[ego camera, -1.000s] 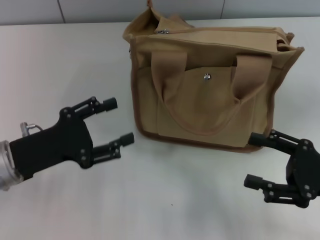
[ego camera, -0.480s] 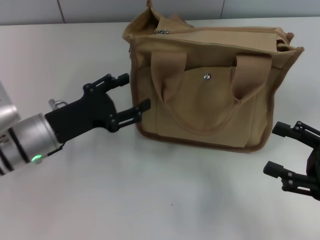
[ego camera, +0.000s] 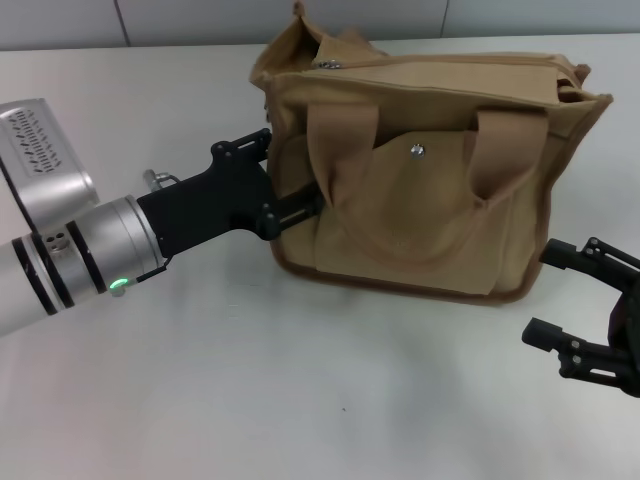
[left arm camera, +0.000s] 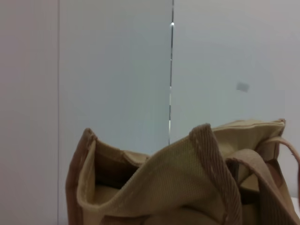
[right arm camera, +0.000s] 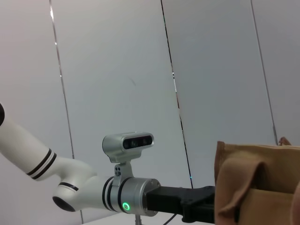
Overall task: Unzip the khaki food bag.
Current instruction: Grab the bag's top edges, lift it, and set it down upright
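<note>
**Left gripper braces the bag's end; zipper not yet touched**

The khaki food bag [ego camera: 420,170] stands upright on the white table [ego camera: 300,400], filling the head view from its centre up toward 1 o'clock. Its front pocket with a metal snap [ego camera: 415,152] faces the camera, and the two webbing handles [ego camera: 335,150] droop over that face. Along the top runs the zipper, its metal pull [ego camera: 327,63] lying at the bag's 10 o'clock corner; from here the top looks closed, though the far end is bunched and hard to read.

The left gripper [ego camera: 290,180] comes in from 9 o'clock and meets the bag's left end. One finger lies along the front face just below the near handle's root, the other goes behind the corner, so the fingers are spread and straddle the corner fabric without clearly pinching it. The left wrist view shows only the bag's folded end and handle webbing close up.

The right gripper [ego camera: 560,300] sits at 4 o'clock, just beside the bag's lower right corner but apart from it, its fingers spread wide and holding nothing.

I judge this the bracing step, before any unzipping. The next move probably calls for the left fingers to close on the corner and steady it, while the right gripper stays clear of the bag on the right.
</note>
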Action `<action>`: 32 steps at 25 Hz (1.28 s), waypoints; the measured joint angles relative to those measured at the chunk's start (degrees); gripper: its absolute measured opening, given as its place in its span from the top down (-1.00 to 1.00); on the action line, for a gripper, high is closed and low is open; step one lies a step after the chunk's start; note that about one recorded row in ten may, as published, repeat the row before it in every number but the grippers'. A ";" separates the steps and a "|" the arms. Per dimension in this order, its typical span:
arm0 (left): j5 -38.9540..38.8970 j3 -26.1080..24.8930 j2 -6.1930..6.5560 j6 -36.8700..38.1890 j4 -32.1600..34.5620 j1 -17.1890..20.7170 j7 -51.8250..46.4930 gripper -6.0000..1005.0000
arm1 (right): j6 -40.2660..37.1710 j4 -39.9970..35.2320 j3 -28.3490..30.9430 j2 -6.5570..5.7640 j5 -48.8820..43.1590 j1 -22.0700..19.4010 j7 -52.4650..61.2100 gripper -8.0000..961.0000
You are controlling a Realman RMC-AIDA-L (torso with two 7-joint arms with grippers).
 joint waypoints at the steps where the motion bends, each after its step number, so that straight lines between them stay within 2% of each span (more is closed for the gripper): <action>1: -0.03 0.17 0.00 -0.14 -0.15 -0.27 0.41 -0.44 | -0.01 0.00 0.00 0.01 0.00 0.07 0.00 -0.78; 10: -3.54 0.20 0.00 0.55 -1.73 -0.66 3.04 -0.07 | -0.22 -0.07 0.63 0.02 0.46 -0.37 0.00 -0.78; 18: -7.52 -0.01 0.05 1.41 -0.67 -0.14 2.36 0.73 | -0.47 -0.01 1.83 0.05 2.10 -0.46 -1.02 -0.78; 22: -7.89 0.32 0.24 2.49 4.00 1.40 -0.51 0.82 | -0.61 0.38 3.35 0.09 2.77 -0.61 -1.46 -0.78; 27: -7.70 1.05 0.48 5.95 13.00 4.62 -5.15 0.82 | -1.12 0.99 6.67 0.18 3.69 -0.55 -1.47 -0.78; 29: -7.57 1.07 0.61 8.18 18.17 6.68 -7.10 0.82 | -1.32 2.51 8.24 0.21 6.82 -0.58 -1.85 -0.78; 30: -7.57 1.07 0.61 8.18 18.17 6.68 -7.10 0.82 | -1.32 2.51 8.24 0.21 6.82 -0.58 -1.85 -0.78; 31: -7.33 1.09 0.70 10.34 24.31 9.05 -8.72 0.82 | -1.32 5.63 10.17 0.25 11.55 -0.70 -3.40 -0.78; 32: -7.33 1.09 0.70 10.34 24.31 9.05 -8.72 0.82 | -1.32 5.63 10.17 0.25 11.55 -0.70 -3.40 -0.78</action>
